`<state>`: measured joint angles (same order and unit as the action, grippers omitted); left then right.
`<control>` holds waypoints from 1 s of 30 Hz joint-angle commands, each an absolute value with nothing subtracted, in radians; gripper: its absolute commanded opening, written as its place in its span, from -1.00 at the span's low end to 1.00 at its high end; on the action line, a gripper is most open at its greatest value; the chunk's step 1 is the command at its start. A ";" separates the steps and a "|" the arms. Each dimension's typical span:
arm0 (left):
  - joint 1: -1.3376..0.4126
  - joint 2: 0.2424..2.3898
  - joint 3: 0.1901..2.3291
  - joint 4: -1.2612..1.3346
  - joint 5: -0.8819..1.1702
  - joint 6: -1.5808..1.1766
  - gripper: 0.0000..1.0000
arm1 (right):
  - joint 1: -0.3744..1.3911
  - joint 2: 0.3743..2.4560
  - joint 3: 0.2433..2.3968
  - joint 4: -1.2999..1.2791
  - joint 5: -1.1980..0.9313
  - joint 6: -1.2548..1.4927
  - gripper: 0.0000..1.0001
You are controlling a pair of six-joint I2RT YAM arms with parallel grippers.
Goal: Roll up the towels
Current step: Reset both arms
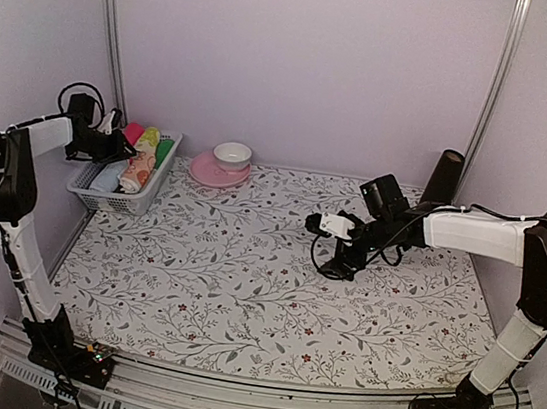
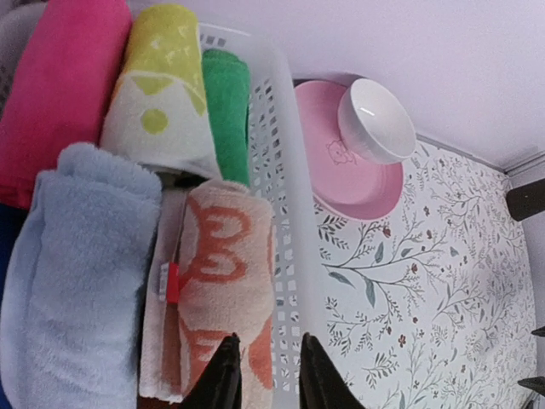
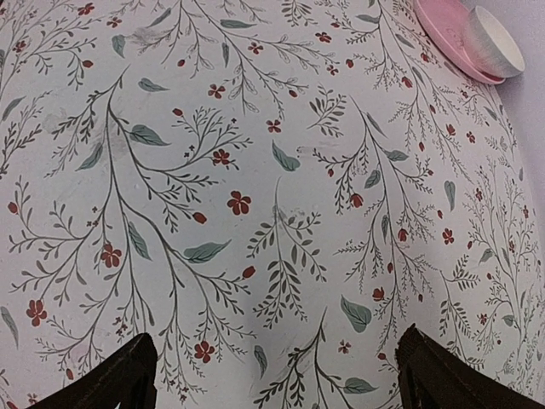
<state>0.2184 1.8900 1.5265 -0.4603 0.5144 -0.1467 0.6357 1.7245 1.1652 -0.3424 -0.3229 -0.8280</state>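
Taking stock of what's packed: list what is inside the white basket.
At least six cloths: a pale blue towel, a dark blue cloth, a peach-orange towel, a pink cloth, a yellow-patterned cloth, a green cloth. They hide the floor of the basket and anything underneath.

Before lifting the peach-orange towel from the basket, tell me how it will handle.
The peach-orange towel looks like soft terry, so it would probably sag rather than hold shape. It lies rolled or folded with nothing binding it, so it may unfurl when lifted. Packed between the pale blue towel and the basket wall, it might drag its neighbour.
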 commanded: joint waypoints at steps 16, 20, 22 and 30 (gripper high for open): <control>0.153 2.117 1.708 -0.447 0.421 -0.102 -0.93 | 0.645 1.764 1.161 -0.334 -0.294 -0.832 0.98; 0.155 2.131 1.716 -0.463 0.400 -0.084 -0.88 | 0.645 1.766 1.161 -0.333 -0.292 -0.833 0.98; 0.155 2.127 1.712 -0.465 0.390 -0.080 -0.81 | 0.645 1.768 1.160 -0.333 -0.289 -0.832 0.98; 0.152 2.060 1.724 -0.479 0.374 -0.075 -0.14 | 0.645 1.761 1.166 -0.332 -0.258 -0.827 0.98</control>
<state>0.1513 2.1071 1.6974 -0.4431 0.4263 -0.0917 0.6373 1.7557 1.1652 -0.3424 -0.2878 -0.8299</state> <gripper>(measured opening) 0.359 0.988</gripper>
